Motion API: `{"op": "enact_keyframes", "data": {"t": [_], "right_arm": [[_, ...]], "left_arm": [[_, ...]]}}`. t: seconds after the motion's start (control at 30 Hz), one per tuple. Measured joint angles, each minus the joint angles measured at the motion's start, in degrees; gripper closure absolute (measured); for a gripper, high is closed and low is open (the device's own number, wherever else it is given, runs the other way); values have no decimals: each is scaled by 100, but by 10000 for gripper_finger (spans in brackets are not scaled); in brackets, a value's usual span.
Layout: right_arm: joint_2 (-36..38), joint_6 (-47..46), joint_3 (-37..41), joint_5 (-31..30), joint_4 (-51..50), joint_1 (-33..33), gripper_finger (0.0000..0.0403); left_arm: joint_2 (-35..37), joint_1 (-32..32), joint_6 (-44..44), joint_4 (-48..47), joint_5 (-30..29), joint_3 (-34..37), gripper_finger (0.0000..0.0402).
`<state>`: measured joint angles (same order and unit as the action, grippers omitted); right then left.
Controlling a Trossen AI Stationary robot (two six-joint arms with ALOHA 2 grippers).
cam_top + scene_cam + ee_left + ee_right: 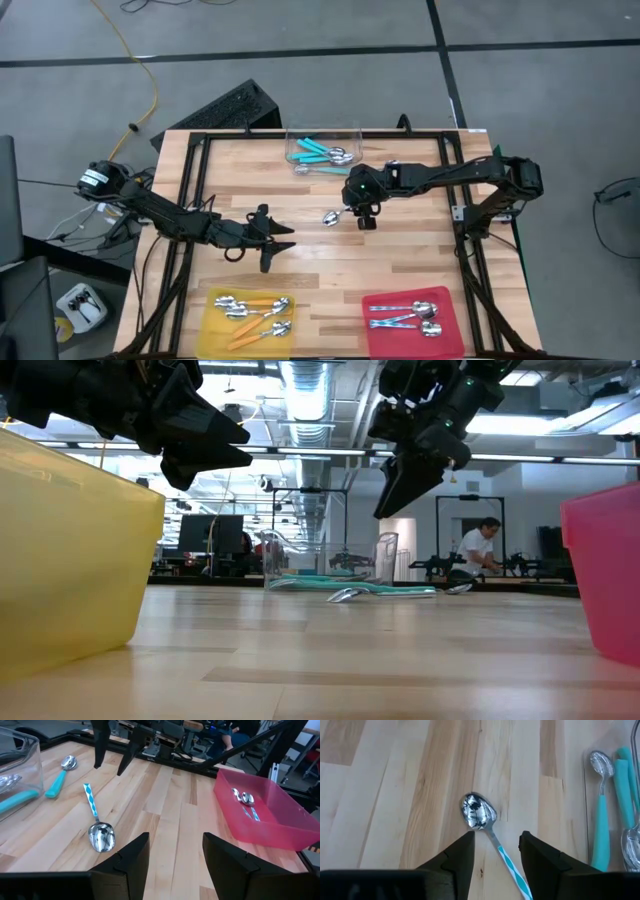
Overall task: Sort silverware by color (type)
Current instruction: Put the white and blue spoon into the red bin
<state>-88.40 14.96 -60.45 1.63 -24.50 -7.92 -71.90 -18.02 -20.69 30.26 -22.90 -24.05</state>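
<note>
A spoon with a teal-and-white striped handle [479, 812] lies flat on the wooden table [400, 270], seen in the high view as spoon [332, 216]. My right gripper [496, 851] hangs open above it, pointing steeply down, its fingers to either side of the handle, well clear of the table in the low view as right gripper [398, 485]. My left gripper [278, 240] waits open at mid-table left, pointing toward the spoon [100, 832]. Teal-handled spoons lie in a clear tub [322, 150].
A yellow tray [250, 318] with orange-handled spoons stands at the near left. A red tray [412, 320] with silver spoons stands at the near right. One teal spoon [59, 779] lies on the table beside the tub. A person [478, 550] is far off in the room.
</note>
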Motion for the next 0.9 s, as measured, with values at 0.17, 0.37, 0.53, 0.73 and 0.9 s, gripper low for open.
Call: {"op": "enact_keyframes", "data": {"t": [0.17, 0.37, 0.53, 0.73, 0.9], "right_arm": [[-1, 7, 0, -2, 65, 1, 220], [-1, 7, 0, -2, 92, 0, 221], [-1, 4, 0, -3, 321, -39, 221], [-1, -52, 0, -9, 411, -50, 221], [-1, -16, 0, -9, 418, -63, 221]], "left_arm": [[0, 0, 46, 0, 0, 0, 235], [0, 1, 48, 0, 1, 0, 235], [0, 1, 48, -2, 0, 0, 235], [0, 0, 50, -2, 0, 0, 235], [0, 0, 50, -2, 1, 0, 235]]}}
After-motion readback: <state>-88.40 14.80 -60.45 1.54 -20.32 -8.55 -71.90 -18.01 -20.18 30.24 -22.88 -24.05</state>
